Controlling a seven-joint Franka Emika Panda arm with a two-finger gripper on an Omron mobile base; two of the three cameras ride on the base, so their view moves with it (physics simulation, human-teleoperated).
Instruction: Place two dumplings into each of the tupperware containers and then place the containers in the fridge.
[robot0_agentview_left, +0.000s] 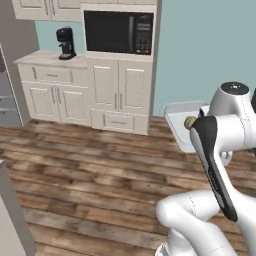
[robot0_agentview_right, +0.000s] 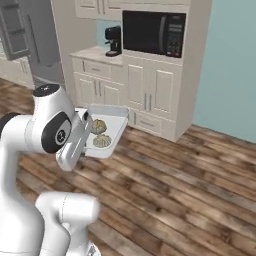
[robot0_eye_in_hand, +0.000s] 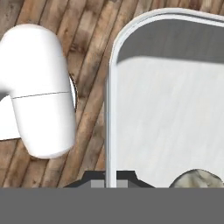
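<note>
Hand view gives me my gripper (robot0_eye_in_hand: 111, 178) with jaws clamped on the tupperware container (robot0_eye_in_hand: 175, 118) wall, above the wooden floor (robot0_eye_in_hand: 94, 65); two dumplings (robot0_agentview_right: 100, 132) lie inside.

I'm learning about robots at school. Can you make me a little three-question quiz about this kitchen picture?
1. True or false: the gripper is pinching the wall of the tupperware container.
2. How many dumplings lie in it in the right base view? A) none B) two C) five
3. What black machine stands on the counter left of the microwave?

Key: 1 true. 2 B. 3 the coffee machine.
</note>
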